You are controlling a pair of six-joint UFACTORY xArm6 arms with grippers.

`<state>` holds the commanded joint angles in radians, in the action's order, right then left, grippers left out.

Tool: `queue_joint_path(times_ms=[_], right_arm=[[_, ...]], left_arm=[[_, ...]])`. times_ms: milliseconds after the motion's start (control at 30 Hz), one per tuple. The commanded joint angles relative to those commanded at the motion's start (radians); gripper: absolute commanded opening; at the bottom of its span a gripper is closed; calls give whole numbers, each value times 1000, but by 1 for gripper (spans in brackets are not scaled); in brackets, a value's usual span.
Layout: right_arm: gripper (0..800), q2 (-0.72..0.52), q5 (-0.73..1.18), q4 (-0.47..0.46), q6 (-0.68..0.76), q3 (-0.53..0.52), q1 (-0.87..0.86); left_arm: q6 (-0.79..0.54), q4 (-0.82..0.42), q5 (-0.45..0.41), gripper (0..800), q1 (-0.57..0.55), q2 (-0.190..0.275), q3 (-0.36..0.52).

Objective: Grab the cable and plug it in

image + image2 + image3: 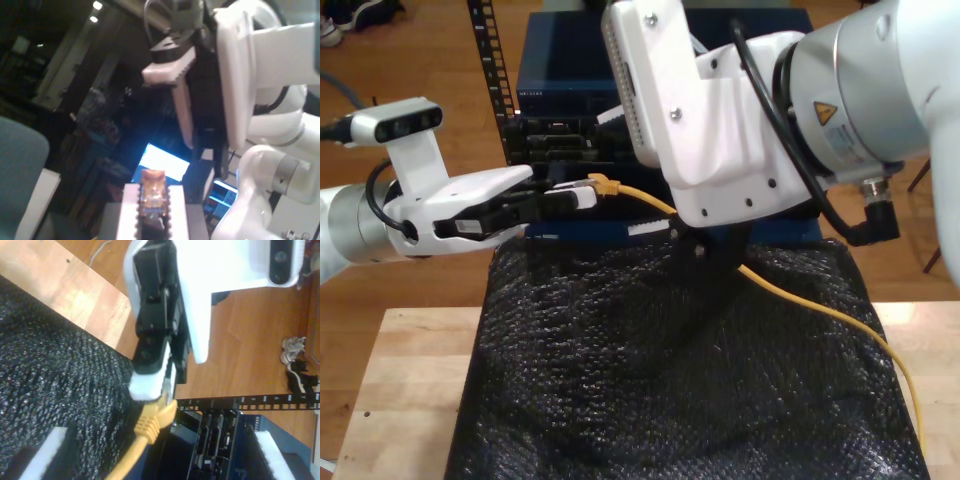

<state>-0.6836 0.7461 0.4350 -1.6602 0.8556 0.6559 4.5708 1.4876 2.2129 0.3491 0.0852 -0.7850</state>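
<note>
Cable (800, 300) runs yellow from the right edge of the wooden surface (410, 370), as the exterior view shows it, up over the black padded mat (670, 400) to the first gripper (582, 195), whose jaws are clamped on the plug just before the blue rack equipment (560, 75). The first wrist view shows what that view cannot: the amber, clear-tipped plug (152, 192) pinched between the white pads. The second wrist view shows the second gripper (160, 460) with its fingers (45, 455) spread wide, the cable passing between them untouched.
</note>
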Motion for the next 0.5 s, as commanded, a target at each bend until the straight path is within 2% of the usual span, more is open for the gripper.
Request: queue_joint_path(times_ms=[500], right_arm=[[677,0,-20,2,-20,2,21]], left_arm=[[2,11,55,32,0,-20,2]])
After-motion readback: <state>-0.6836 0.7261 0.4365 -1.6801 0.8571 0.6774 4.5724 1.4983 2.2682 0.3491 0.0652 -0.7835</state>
